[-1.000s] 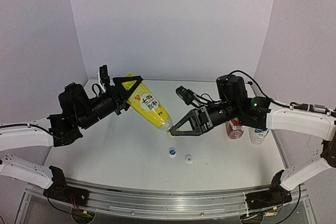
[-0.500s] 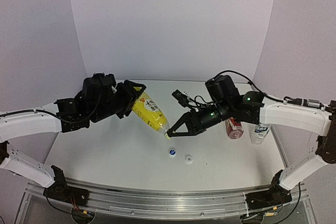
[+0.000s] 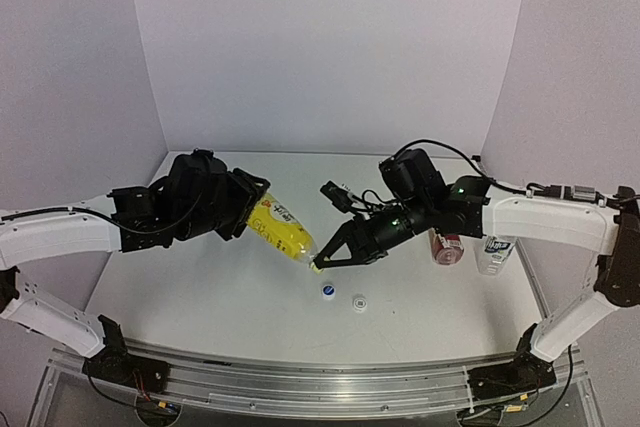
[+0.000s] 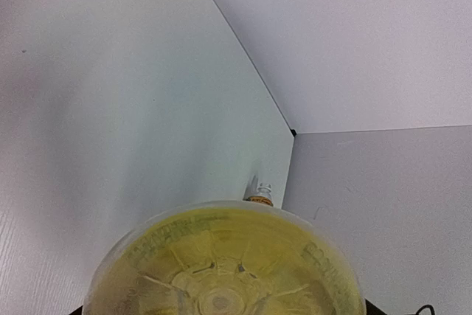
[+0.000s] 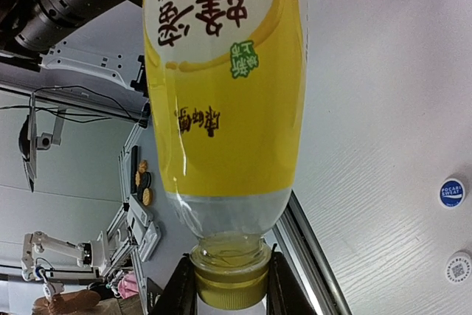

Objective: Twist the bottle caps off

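Clamping my right gripper [image 3: 318, 266] on the cap [image 5: 230, 279], left gripper [image 3: 246, 212] grasping the yellow bottle [image 3: 280, 230] tilted toward five o'clock, I risk spilling contents once it loosens.

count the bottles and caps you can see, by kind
Plastic drink bottles: 3 (slim yellow bottle, short amber bottle with red label, clear bottle with blue-white label)
Loose round caps on the white table: 2 (blue-white cap, white cap)
On the yellow bottle, in the right claw: 1 (yellow screw cap)
Total: 6
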